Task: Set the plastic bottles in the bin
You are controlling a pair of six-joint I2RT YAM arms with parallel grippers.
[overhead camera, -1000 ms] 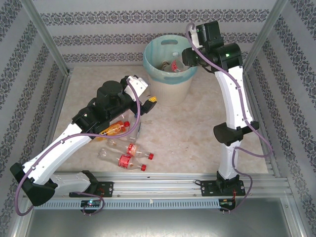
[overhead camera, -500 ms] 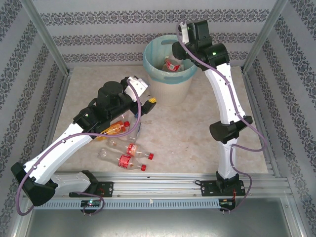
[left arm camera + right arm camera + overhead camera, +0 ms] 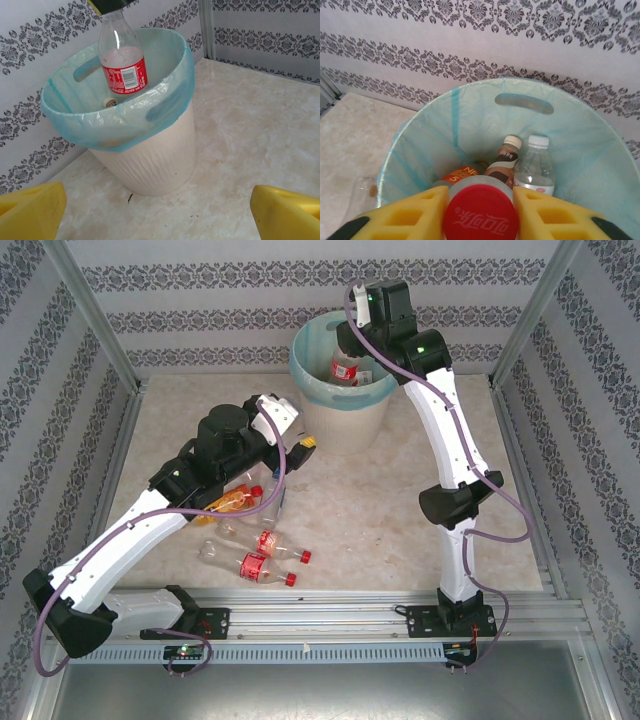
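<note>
The bin (image 3: 303, 380) is a cream bucket with a turquoise liner, standing at the back of the table. My right gripper (image 3: 480, 202) is shut on a red-capped plastic bottle (image 3: 481, 214) by its neck. That bottle, with its red label (image 3: 124, 75), hangs upright just above the bin's opening (image 3: 346, 370). Inside the bin lie a brown bottle (image 3: 504, 161), a clear white-capped bottle (image 3: 536, 170) and an orange-labelled one (image 3: 461, 176). My left gripper (image 3: 303, 446) is open and empty, high over the table just left of the bin (image 3: 145, 165), with its yellow fingers (image 3: 30, 210) wide apart.
Several bottles lie under and in front of my left arm: an orange one (image 3: 233, 503), a red-labelled one (image 3: 264, 540), and another red-labelled one (image 3: 262, 568). Patterned walls and metal posts (image 3: 95, 325) close in the table. The bare table surface (image 3: 370, 510) stretches to the right.
My right arm has swung left, carrying the bottle from the bin's right rim to over its opening. The left arm has stayed put.
</note>
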